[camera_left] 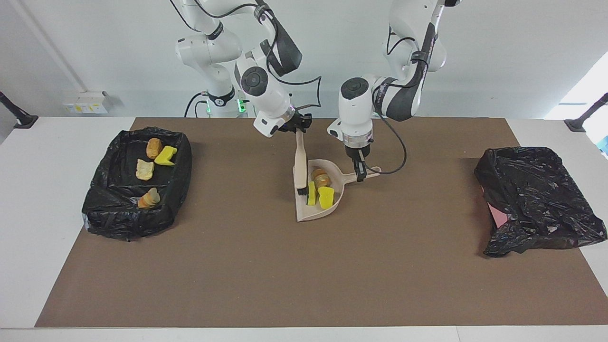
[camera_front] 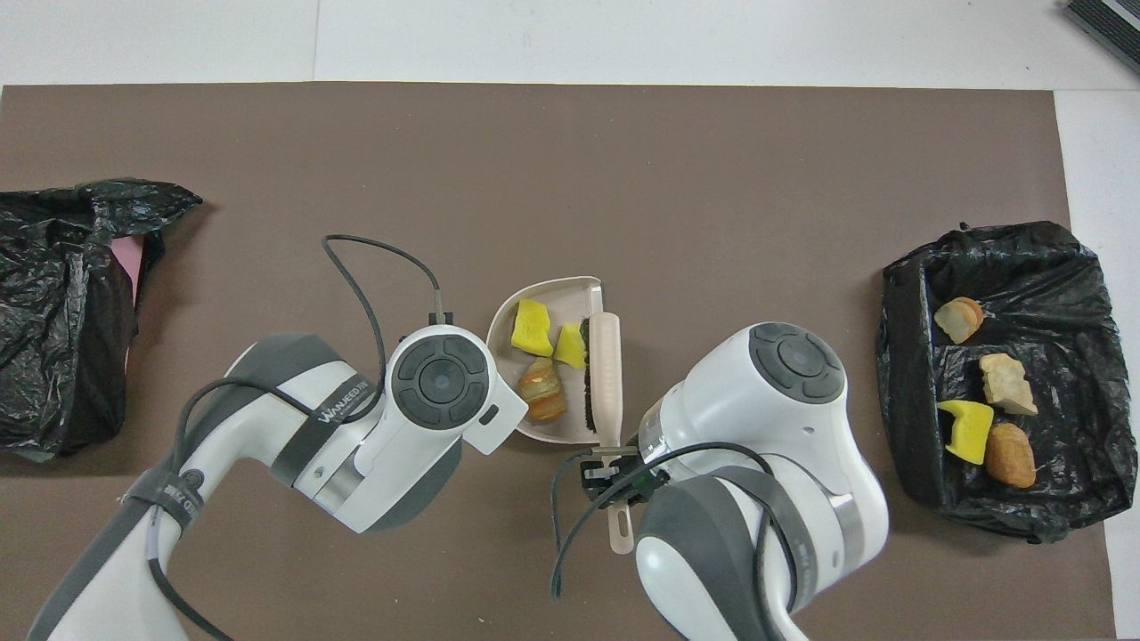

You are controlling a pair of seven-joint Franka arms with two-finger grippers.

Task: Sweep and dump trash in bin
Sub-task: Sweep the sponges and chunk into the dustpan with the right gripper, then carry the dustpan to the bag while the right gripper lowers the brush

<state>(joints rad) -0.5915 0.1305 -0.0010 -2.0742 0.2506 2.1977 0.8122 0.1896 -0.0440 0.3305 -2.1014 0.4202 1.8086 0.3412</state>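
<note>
Legibly, "WANJEED" on left arm [camera_front: 334, 411]

The left arm [camera_front: 329, 414] band reads "WANJEED".

light: bright, even, diffuse | shadows: soft, short | glare: window, facing view's edge | focus: sharp
</note>
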